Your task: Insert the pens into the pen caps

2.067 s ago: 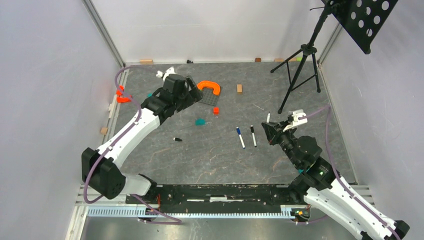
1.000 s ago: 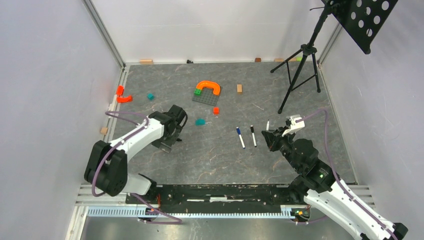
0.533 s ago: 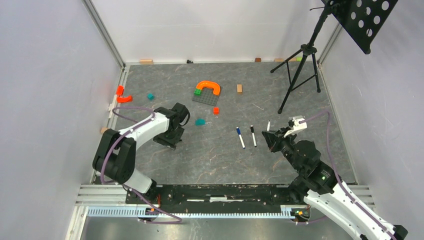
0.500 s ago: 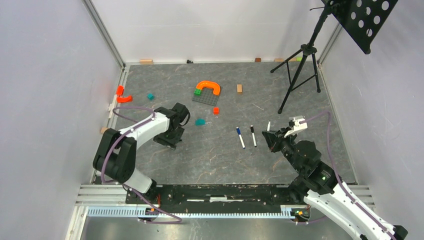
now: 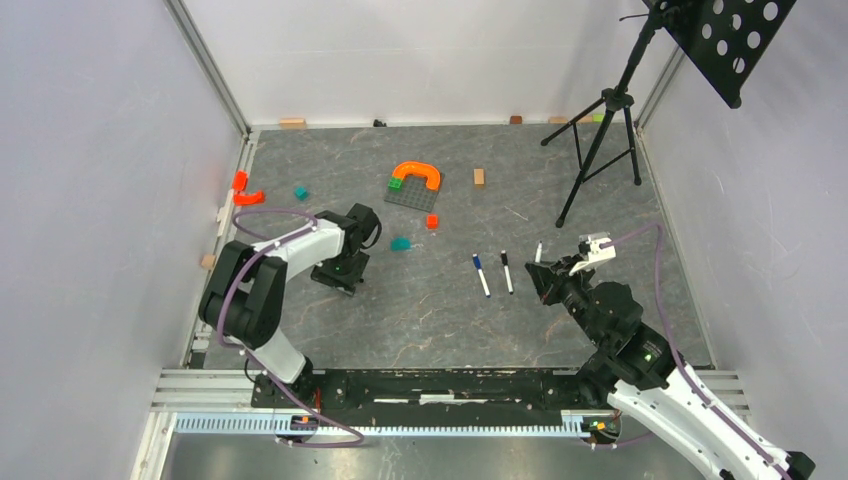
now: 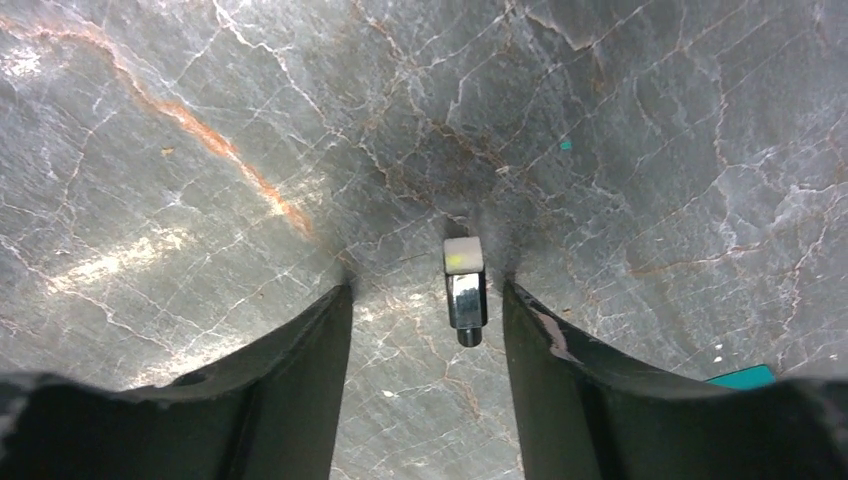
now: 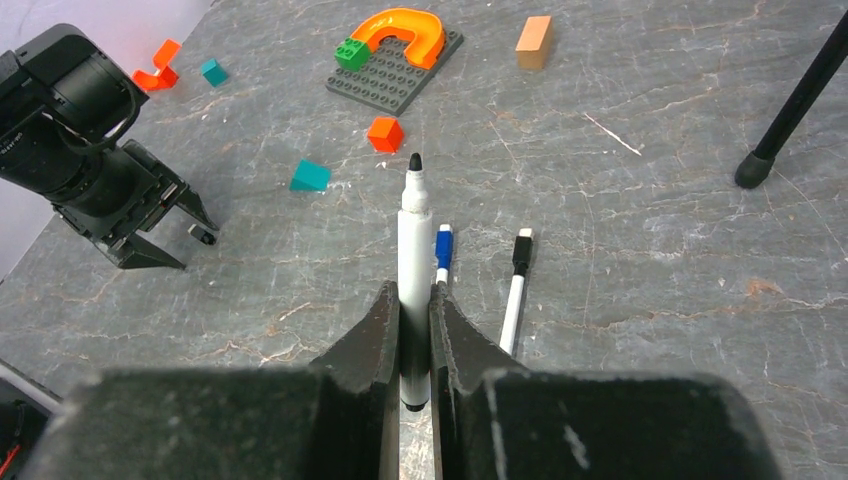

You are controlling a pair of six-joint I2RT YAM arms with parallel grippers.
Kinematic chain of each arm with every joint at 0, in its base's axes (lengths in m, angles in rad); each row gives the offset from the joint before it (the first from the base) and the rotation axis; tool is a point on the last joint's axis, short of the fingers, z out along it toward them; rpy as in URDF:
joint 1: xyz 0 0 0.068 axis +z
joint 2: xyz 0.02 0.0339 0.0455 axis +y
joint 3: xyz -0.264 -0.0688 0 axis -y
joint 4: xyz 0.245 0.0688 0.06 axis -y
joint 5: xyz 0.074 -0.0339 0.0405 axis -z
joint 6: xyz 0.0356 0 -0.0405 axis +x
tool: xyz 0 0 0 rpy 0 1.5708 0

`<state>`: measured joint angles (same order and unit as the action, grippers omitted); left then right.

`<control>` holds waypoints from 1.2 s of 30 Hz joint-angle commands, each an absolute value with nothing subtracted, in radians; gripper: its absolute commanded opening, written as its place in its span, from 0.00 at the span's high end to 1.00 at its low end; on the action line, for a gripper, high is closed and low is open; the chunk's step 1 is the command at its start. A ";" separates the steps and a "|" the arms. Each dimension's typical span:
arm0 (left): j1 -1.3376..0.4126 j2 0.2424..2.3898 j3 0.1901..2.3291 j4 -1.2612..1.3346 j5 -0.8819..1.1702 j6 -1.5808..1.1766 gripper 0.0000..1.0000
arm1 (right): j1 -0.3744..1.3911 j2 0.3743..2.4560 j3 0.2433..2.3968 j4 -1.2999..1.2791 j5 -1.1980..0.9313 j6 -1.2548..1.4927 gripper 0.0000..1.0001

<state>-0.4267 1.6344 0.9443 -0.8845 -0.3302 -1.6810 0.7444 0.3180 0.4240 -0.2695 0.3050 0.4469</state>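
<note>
My left gripper (image 5: 345, 277) is low on the table and open. A small black pen cap (image 6: 466, 300) with a white end lies between its fingers, nearer the right finger (image 6: 560, 350), untouched. The cap also shows in the right wrist view (image 7: 203, 235). My right gripper (image 7: 412, 300) is shut on a white pen (image 7: 414, 235), whose dark tip points forward toward the table's middle. Two more pens lie side by side on the table, one with a blue cap on it (image 5: 481, 274) and one with a black cap on it (image 5: 506, 271).
A grey baseplate (image 5: 420, 197) with an orange arch stands at the back. An orange cube (image 5: 432, 221), a teal brick (image 5: 401, 243) and a wooden block (image 5: 479, 177) lie nearby. A black tripod (image 5: 600, 140) stands at back right. Orange pieces (image 5: 245, 192) lie at the left edge.
My left arm has swung from the back of the table toward the near left and come down with its open fingers on either side of the cap. The right arm has barely moved.
</note>
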 commanded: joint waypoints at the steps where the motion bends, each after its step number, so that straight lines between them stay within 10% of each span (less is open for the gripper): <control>1: -0.407 1.683 0.976 -0.888 -0.375 -1.716 0.40 | 0.747 0.328 0.416 -0.249 0.327 0.438 1.00; 22: -0.373 1.746 0.908 -0.537 -0.286 -1.358 0.97 | 0.747 0.381 0.392 -0.198 0.315 0.431 1.00; 36: -0.373 1.395 0.801 -0.278 -0.235 -0.984 0.98 | 0.747 0.416 0.399 -0.170 0.300 0.431 1.00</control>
